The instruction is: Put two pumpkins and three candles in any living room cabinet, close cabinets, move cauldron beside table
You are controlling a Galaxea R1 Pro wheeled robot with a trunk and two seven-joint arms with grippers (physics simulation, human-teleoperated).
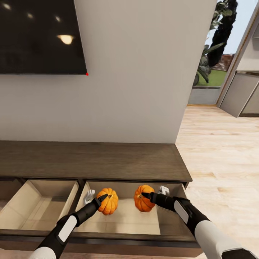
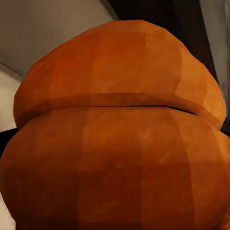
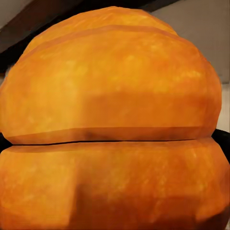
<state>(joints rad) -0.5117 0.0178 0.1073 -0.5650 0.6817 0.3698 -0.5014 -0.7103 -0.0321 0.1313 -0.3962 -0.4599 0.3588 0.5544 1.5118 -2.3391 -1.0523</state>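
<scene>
Both pumpkins over open right drawer: left pumpkin [image 1: 108,201] pinched in left hand [image 1: 101,198], right pumpkin [image 1: 143,203] pinched in right hand [image 1: 146,196]. Placing step. You lower, release into cabinet [image 1: 108,162], then shut drawers.

Even, bright, soft light fills the room. The dark screen [image 1: 39,36] reflects ceiling lamps as pale glare spots. Daylight pours through the doorway [image 1: 216,61]. Drawer interiors look shaded at their edges. Both wrist views are soft, blocky close-ups.
</scene>
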